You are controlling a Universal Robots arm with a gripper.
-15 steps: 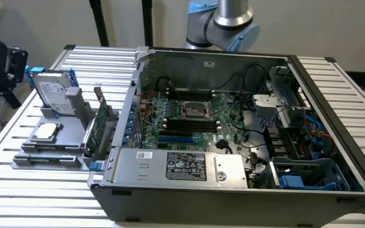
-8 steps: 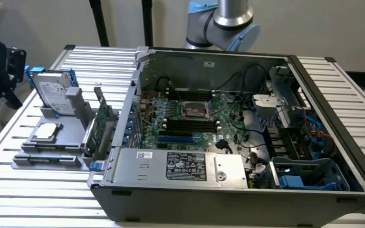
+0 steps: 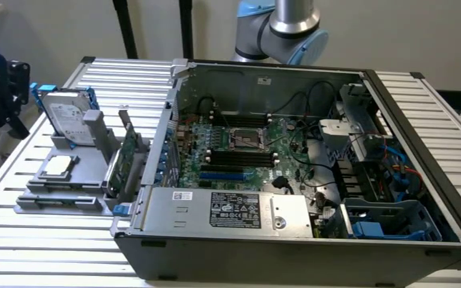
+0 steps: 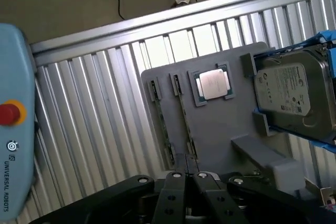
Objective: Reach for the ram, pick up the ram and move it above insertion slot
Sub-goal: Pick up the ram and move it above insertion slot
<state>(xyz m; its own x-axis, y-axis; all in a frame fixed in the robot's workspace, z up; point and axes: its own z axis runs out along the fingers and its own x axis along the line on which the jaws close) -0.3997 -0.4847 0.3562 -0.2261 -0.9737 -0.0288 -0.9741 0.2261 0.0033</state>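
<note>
Black pincer (image 4: 189, 176) is held pressed together, gripping nothing, over the edge of the grey slotted fixture plate (image 4: 220, 124). The slim ram stick (image 4: 182, 114) is seated edge-on in a plate slot, just beyond the pincer. Ribbed metal counter (image 4: 100, 129) is seen flanking the plate.

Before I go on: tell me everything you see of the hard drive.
The hard drive is a silver metal box with a pale printed label on its broad face and blue rails along its sides. It stands on edge, slightly tilted, in the grey holder on the slatted table, at the exterior view's left, outside the open computer case. The holder's grey uprights brace it; nothing else touches it.
</note>
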